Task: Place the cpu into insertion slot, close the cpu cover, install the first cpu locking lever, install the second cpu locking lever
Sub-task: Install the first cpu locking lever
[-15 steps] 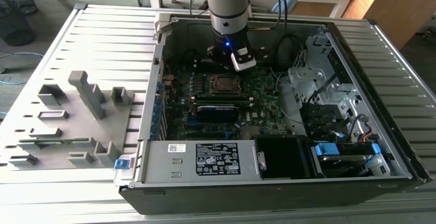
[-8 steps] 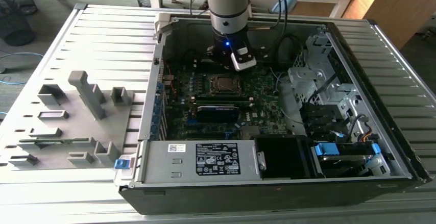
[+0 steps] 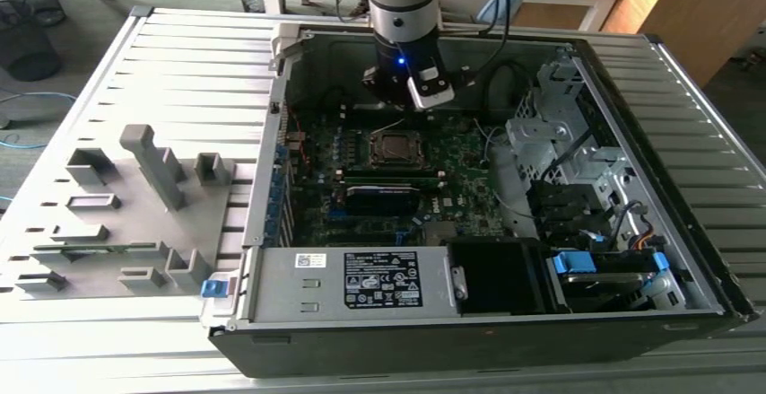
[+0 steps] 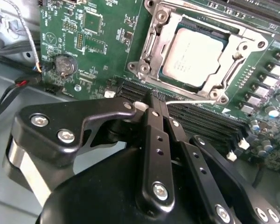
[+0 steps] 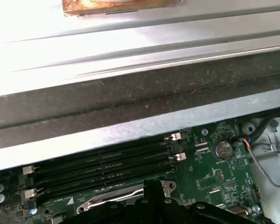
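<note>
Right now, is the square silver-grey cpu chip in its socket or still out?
In. The cpu lies flat inside the socket, with the silvery cpu cover frame around it.

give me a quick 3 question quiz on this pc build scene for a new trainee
1. True or false: the cpu already lies in its socket on the motherboard.
2. Multiple choice: in the second wrist view, the cpu cover is A) lying flat around the chip, B) lifted upright away from the chip, C) lying on the table outside the case.
3. Short answer: in the exterior view, what stands on the table to the exterior view's left of the computer case?

Key:
1. True; its silver top shows inside the frame.
2. A.
3. A grey fixture with upright blocks and slots.

In the second wrist view the pincer sits shut and empty above the memory slots.
</note>
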You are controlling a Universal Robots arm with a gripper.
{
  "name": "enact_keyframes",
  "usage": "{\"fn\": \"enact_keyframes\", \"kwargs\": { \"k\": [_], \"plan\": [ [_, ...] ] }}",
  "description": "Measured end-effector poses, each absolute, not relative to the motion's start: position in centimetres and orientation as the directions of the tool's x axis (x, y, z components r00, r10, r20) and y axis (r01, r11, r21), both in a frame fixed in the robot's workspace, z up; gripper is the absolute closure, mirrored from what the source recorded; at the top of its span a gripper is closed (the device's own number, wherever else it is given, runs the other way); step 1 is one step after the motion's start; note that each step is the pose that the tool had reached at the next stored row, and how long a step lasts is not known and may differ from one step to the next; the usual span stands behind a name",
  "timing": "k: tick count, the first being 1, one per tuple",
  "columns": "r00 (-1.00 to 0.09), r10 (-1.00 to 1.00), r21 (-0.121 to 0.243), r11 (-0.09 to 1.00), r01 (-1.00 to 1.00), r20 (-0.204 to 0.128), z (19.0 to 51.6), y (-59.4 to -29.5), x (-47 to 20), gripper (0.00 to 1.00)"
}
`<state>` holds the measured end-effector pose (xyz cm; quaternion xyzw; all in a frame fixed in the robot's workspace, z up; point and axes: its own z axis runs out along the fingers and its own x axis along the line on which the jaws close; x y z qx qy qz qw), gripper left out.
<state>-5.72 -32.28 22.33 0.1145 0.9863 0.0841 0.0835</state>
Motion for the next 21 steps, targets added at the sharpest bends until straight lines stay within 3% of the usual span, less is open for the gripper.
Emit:
{"fn": "enact_keyframes", "kwargs": {
  "k": [21],
  "plan": [
    [-0.958, 0.238, 0.18, 0.961, 0.209, -0.162, 21.6, -31.6, -6.9, 0.89]
  ]
}}
